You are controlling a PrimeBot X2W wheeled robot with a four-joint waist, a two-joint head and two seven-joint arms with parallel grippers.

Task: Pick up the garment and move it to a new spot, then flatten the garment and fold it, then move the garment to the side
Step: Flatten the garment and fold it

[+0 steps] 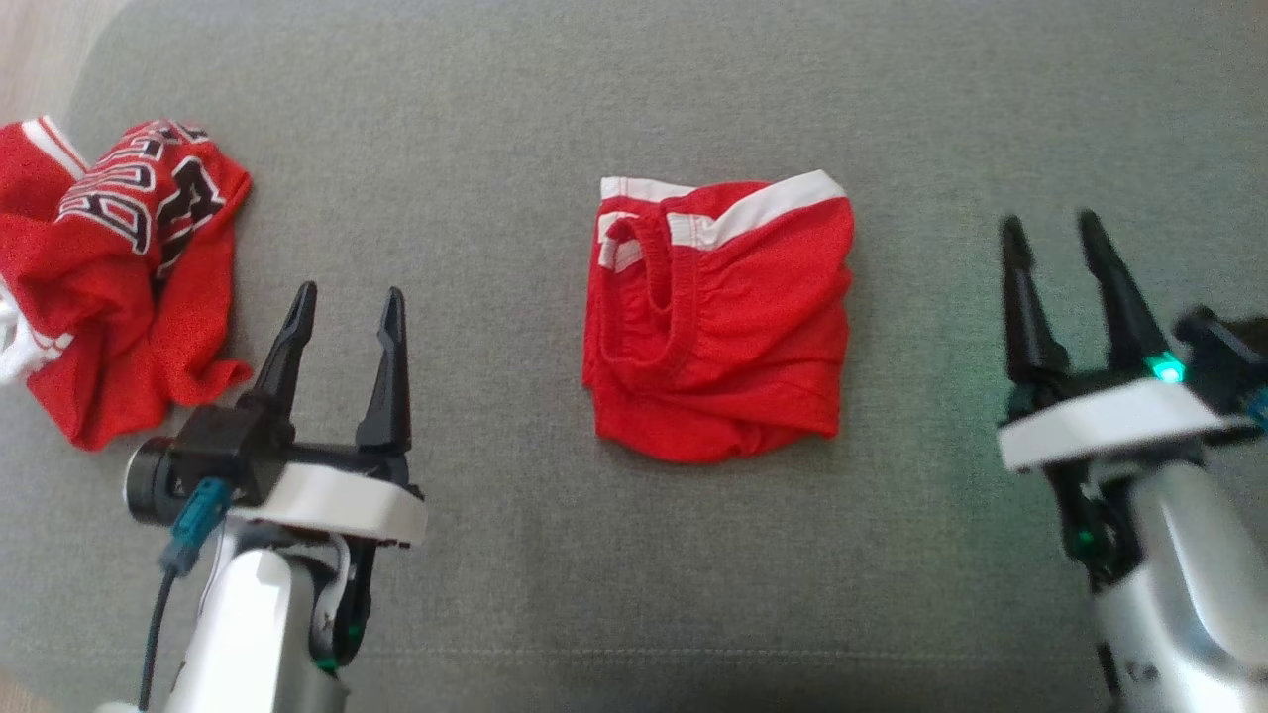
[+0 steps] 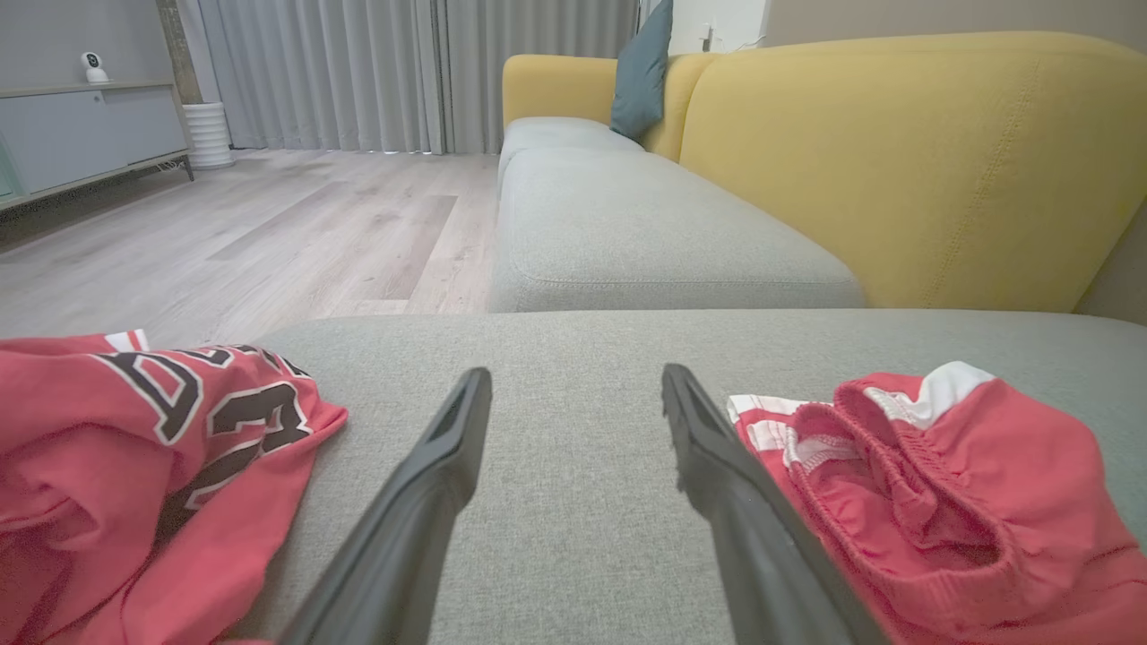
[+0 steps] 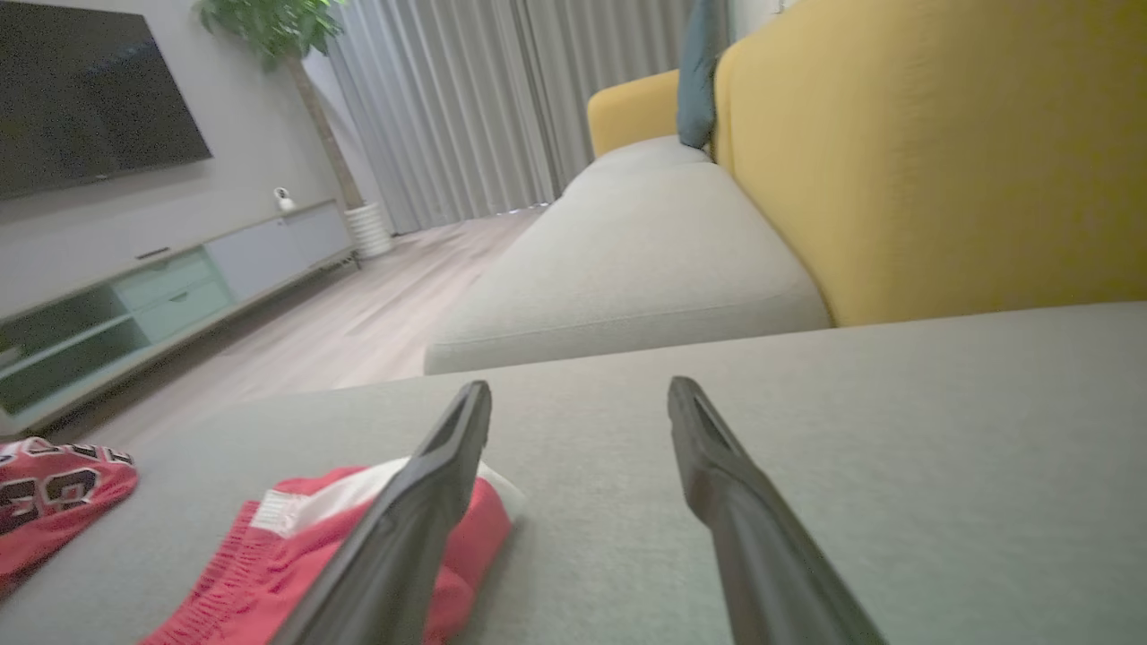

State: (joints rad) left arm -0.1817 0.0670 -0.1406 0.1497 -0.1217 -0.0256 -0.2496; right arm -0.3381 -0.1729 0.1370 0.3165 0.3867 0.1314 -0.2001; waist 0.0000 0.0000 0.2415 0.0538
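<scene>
Red shorts with white trim, the garment [image 1: 718, 317], lie folded into a rough square in the middle of the grey cushion [image 1: 614, 555]. The garment [image 2: 932, 484] also appears at the right of the left wrist view, and the garment [image 3: 296, 555] at the lower left of the right wrist view. My left gripper [image 1: 349, 297] hovers open and empty to the left of the shorts, apart from them. My right gripper [image 1: 1052, 223] stands open and empty to their right. Bare cushion lies between the left gripper's [image 2: 576, 385] fingers and between the right gripper's [image 3: 580, 394].
A crumpled red jersey [image 1: 109, 267] with black and white lettering lies at the cushion's far left edge; the jersey [image 2: 134, 466] is close beside my left fingers. A yellow sofa back [image 2: 914, 170], another grey seat [image 2: 627, 224] and wood floor [image 2: 233, 233] lie beyond.
</scene>
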